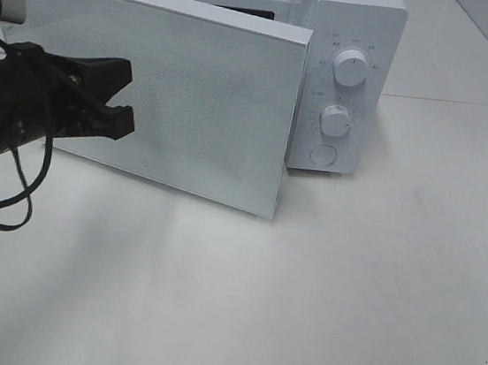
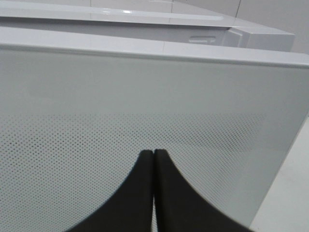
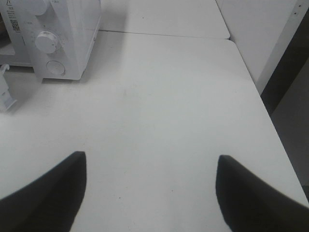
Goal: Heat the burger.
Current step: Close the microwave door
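Hanging ajar: microwave door point(image 1: 175, 94)
Left gripper point(image 2: 153, 154): was pinched together, empty, facing it
Right gripper point(image 3: 152, 157): was spread wide above table point(image 3: 169, 96)

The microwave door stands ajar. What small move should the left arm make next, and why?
Probably push the shut left gripper against the microwave door, swinging it closed: its tips point at the door's face, and the door's free edge stands off the control panel.
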